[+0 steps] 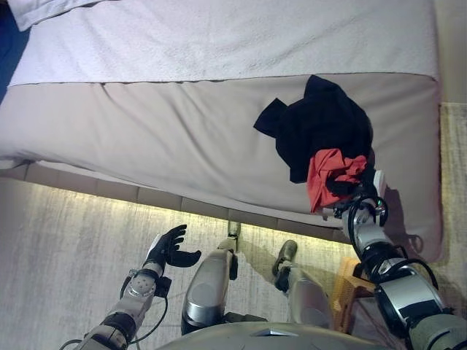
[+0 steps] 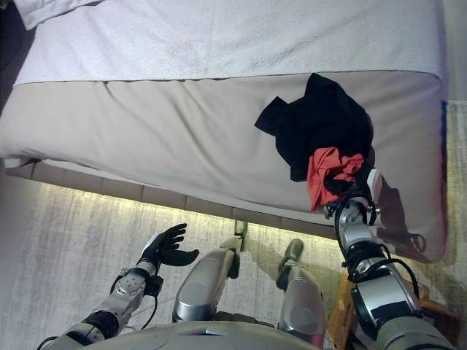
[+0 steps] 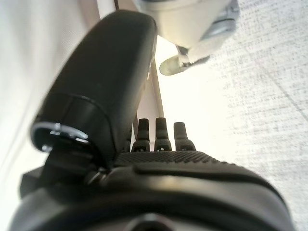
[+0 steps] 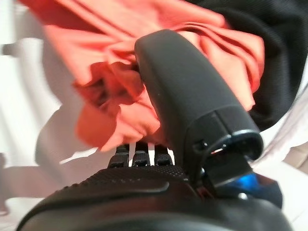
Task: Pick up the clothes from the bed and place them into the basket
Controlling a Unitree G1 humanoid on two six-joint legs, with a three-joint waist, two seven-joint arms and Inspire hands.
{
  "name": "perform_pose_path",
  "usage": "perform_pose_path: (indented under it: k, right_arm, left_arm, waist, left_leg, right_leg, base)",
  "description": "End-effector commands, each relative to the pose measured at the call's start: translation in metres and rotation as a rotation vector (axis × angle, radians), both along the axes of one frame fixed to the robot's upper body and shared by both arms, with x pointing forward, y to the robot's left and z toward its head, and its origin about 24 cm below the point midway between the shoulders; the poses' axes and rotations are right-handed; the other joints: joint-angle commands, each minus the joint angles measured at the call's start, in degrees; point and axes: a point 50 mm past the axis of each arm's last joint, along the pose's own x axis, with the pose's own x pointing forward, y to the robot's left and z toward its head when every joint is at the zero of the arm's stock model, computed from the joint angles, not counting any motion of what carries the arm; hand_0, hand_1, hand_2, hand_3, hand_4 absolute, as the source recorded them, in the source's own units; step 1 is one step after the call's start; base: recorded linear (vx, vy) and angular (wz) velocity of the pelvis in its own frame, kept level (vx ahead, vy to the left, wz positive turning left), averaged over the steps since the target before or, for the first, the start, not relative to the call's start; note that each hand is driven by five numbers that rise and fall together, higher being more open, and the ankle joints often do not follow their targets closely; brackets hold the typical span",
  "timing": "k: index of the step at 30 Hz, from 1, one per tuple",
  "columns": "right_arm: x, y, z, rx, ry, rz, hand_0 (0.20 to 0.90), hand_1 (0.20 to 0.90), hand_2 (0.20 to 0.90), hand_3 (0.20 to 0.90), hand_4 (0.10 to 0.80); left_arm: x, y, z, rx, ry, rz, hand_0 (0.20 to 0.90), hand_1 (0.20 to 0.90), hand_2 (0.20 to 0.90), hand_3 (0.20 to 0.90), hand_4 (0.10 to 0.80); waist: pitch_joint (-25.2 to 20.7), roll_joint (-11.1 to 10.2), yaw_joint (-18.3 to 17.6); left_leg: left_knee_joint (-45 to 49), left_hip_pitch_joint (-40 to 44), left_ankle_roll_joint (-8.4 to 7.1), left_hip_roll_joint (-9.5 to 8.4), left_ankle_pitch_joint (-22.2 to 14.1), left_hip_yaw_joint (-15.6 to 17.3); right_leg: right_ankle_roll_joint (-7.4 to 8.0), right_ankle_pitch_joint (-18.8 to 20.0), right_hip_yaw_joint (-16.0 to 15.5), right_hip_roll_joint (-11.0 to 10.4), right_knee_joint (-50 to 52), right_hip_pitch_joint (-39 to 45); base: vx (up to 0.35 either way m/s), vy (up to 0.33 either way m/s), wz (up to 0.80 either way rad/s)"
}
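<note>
A black garment (image 1: 321, 124) lies crumpled on the bed (image 1: 146, 138) near its right end. A red garment (image 1: 325, 171) is bunched against the black one's near edge. My right hand (image 1: 349, 191) reaches onto the bed there. In the right wrist view its thumb (image 4: 187, 91) lies over the red cloth (image 4: 106, 96) and its fingers curl beneath the folds, not pinching it. The black garment (image 4: 284, 57) shows just beyond. My left hand (image 1: 171, 248) hangs over the floor in front of the bed, fingers spread and holding nothing.
A white blanket (image 1: 219, 36) covers the far half of the bed. A wicker basket (image 1: 345, 292) stands on the floor under my right arm, mostly hidden by it. A pale rug (image 1: 66, 240) lies along the bed's near side.
</note>
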Motion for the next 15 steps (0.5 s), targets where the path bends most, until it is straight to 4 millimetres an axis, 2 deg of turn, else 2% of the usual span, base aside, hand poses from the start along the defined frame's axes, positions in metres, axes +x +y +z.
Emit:
perform_pose_path:
  k: [1, 5, 8, 13, 15]
  right_arm:
    - [0.006, -0.011, 0.025, -0.016, -0.207, -0.051, 0.900, 0.900, 0.900, 0.900, 0.800]
    - [0.001, -0.011, 0.046, -0.090, -0.413, -0.177, 0.900, 0.900, 0.900, 0.900, 0.800]
    - [-0.008, -0.009, 0.033, -0.040, -0.366, -0.165, 0.900, 0.900, 0.900, 0.900, 0.800]
    - [-0.016, -0.003, 0.011, 0.006, -0.262, -0.108, 0.900, 0.900, 0.900, 0.900, 0.800]
    - [-0.023, -0.001, -0.002, 0.142, -0.247, -0.177, 0.900, 0.900, 0.900, 0.900, 0.800]
  left_arm:
    - [-0.022, 0.012, -0.008, 0.003, 0.038, 0.075, 0.900, 0.900, 0.900, 0.900, 0.800]
    - [-0.031, 0.009, -0.013, 0.003, 0.057, 0.098, 0.900, 0.900, 0.900, 0.900, 0.800]
    - [-0.039, 0.002, -0.018, -0.002, 0.079, 0.113, 0.900, 0.900, 0.900, 0.900, 0.800]
    - [-0.040, 0.001, -0.019, -0.007, 0.078, 0.109, 0.900, 0.900, 0.900, 0.900, 0.800]
    - [-0.040, 0.001, -0.019, -0.010, 0.077, 0.107, 0.900, 0.900, 0.900, 0.900, 0.800]
  waist:
    - [-4.2, -0.8, 0.8]
    - [-4.8, -0.9, 0.0]
    - [-5.5, -0.7, -0.9]
    - [-5.8, -0.8, -0.8]
    - [-5.8, -0.9, -0.9]
  left_leg:
    - [0.5, -0.3, -1.74, 0.66, -4.0, 0.2]
    - [-0.2, 0.7, -1.69, 0.66, -4.2, 0.4]
    - [-0.2, 1.2, -1.68, 0.51, -4.5, 0.9]
    - [0.1, 1.3, -1.38, 0.23, -4.6, 1.0]
    - [0.3, 1.3, -1.29, 0.16, -4.6, 1.0]
  right_leg:
    - [1.68, 3.8, 0.9, -0.6, -4.2, 2.3]
    - [1.89, 4.2, 1.4, -0.4, -4.9, 2.8]
    - [2.02, 4.3, 2.1, -0.5, -5.2, 2.9]
    - [1.94, 4.5, 2.2, -0.8, -5.3, 3.0]
    - [1.84, 4.4, 2.3, -0.8, -5.1, 3.0]
  base:
    - [-0.005, 0.001, -0.03]
    - [0.004, 0.023, -0.02]
    - [0.018, 0.075, -0.05]
    - [0.001, 0.019, 0.00]
    - [0.000, 0.000, 0.00]
